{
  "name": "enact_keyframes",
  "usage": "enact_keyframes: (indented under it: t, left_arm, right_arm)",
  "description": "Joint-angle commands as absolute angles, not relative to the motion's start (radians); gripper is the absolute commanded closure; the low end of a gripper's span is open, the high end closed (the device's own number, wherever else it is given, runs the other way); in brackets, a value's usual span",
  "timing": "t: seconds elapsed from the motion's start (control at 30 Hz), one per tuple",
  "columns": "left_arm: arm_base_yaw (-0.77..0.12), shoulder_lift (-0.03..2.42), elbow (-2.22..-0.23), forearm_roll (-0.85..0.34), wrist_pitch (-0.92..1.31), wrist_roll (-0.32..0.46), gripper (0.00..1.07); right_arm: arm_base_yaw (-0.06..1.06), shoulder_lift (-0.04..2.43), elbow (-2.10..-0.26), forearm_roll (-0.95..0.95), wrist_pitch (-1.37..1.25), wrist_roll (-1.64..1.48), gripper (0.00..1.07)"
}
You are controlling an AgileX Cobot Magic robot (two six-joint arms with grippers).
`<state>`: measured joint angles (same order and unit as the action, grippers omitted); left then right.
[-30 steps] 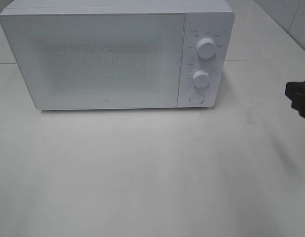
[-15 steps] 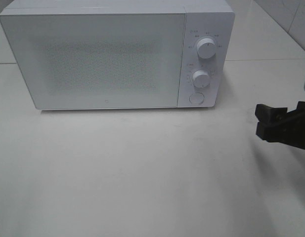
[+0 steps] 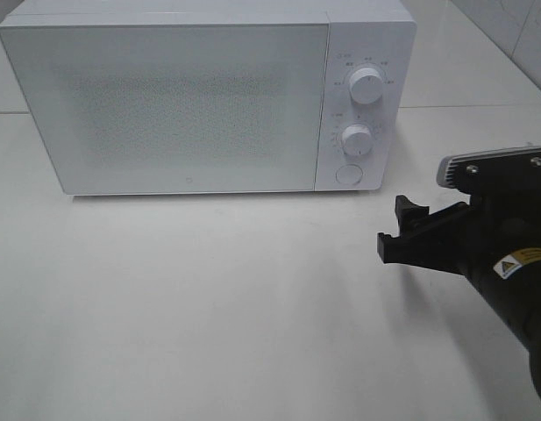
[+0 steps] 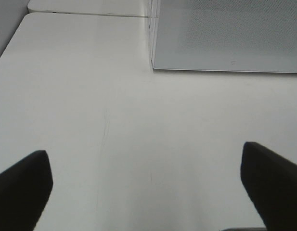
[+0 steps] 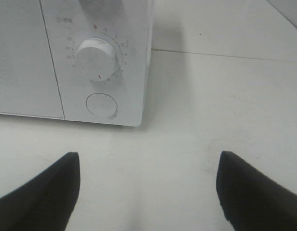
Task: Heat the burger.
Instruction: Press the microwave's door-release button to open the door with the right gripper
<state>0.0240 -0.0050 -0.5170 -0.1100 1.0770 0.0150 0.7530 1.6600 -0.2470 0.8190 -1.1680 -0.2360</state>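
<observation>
Currently right pincer (image 3: 400,230) wide, empty, near closed microwave (image 3: 191,96); left pincer (image 4: 148,187) wide too.

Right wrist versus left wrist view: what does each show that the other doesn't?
Only the right wrist view shows the white microwave oven's control panel: a round white dial with a round white button under it. Only the left wrist view shows the oven door's lower corner opposite the panel. Both show white tabletop and open, empty black pincers, the right pincer and left pincer respectively.
</observation>
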Motion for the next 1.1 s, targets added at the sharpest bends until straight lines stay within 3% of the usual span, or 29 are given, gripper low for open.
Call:
enact_keyframes:
  t: [0.03,0.37,0.7,0.9,1.03,1.07,1.1]
  left_arm:
    - [0.025,-0.011,-0.516,-0.111,1.07,0.017,0.06]
    - [0.025,-0.011,-0.516,-0.111,1.07,0.017,0.06]
    - [0.025,-0.011,-0.516,-0.111,1.07,0.017,0.06]
    - [0.025,-0.011,-0.516,-0.111,1.07,0.017,0.06]
    - [0.025,-0.011,-0.516,-0.111,1.07,0.017,0.06]
    - [0.025,-0.011,-0.516,-0.111,1.07,0.017,0.06]
    - [0.025,-0.011,-0.516,-0.111,1.07,0.017,0.06]
  right_arm:
    - [0.801,1.693,-0.305,0.859,-1.183,-0.287,0.32]
    - [0.818,1.716,-0.343,0.859,-1.188,-0.247,0.32]
    - [0.818,1.716,-0.343,0.859,-1.189,0.128,0.35]
    - [0.818,1.716,-0.343,0.859,-1.189,0.513,0.47]
    - [0.818,1.716,-0.343,0.859,-1.188,0.806,0.65]
    - [0.818,1.716,-0.343,0.859,-1.188,0.806,0.65]
    - [0.818,1.716,-0.343,0.859,-1.188,0.916,0.72]
